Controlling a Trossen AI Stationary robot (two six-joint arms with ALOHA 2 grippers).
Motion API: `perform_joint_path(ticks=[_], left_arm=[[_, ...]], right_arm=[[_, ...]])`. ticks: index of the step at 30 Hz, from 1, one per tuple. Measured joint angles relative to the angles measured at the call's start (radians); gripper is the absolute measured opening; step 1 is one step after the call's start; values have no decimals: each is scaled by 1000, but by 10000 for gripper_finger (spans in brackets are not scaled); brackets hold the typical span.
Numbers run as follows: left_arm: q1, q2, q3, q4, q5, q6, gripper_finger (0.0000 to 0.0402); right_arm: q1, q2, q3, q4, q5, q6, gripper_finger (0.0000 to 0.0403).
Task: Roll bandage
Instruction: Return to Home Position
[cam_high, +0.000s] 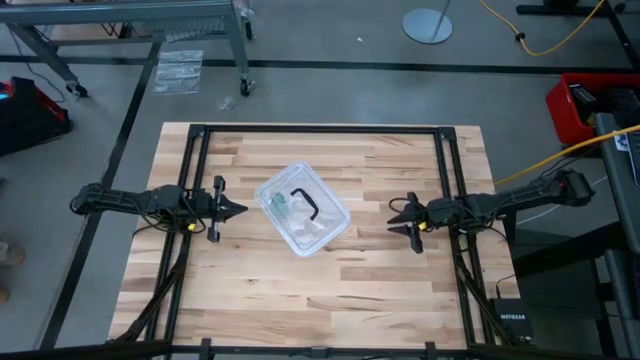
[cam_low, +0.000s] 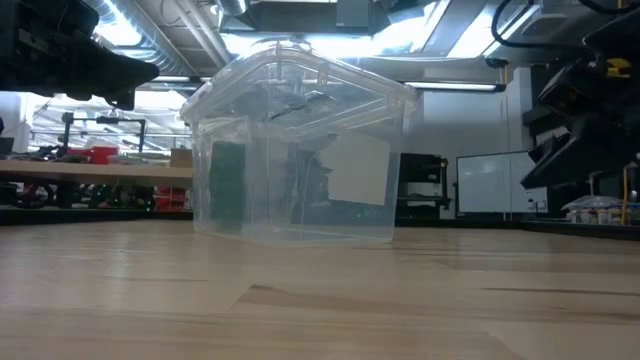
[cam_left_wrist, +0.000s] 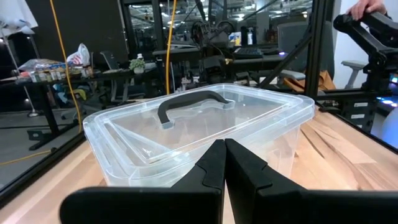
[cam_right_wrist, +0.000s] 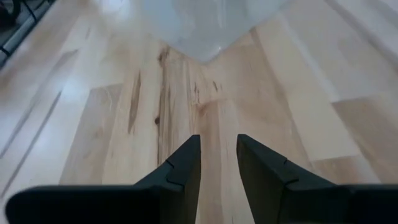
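A clear plastic box (cam_high: 303, 209) with a dark handle (cam_high: 303, 200) on its lid stands on the middle of the wooden table. Green bandage (cam_high: 279, 206) shows through its wall, inside at the box's left; it also shows in the low view (cam_low: 228, 185). My left gripper (cam_high: 243, 210) is shut and empty, just left of the box, pointing at it (cam_left_wrist: 224, 163). My right gripper (cam_high: 392, 219) is right of the box, slightly open and empty, over bare wood (cam_right_wrist: 218, 160).
The box's corner (cam_right_wrist: 205, 37) lies ahead of my right gripper. Black frame rails (cam_high: 320, 131) run along the table's far, left and right sides. Bare wood lies toward the near edge (cam_high: 320, 300). A person's hand (cam_left_wrist: 367, 7) shows beyond the table.
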Motion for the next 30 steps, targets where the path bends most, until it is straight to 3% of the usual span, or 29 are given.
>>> perform_joint_path(ticks=[30], left_arm=[[0,0,0,0,0,0,1]], right_arm=[[-85,-463,0,0,0,0,108]])
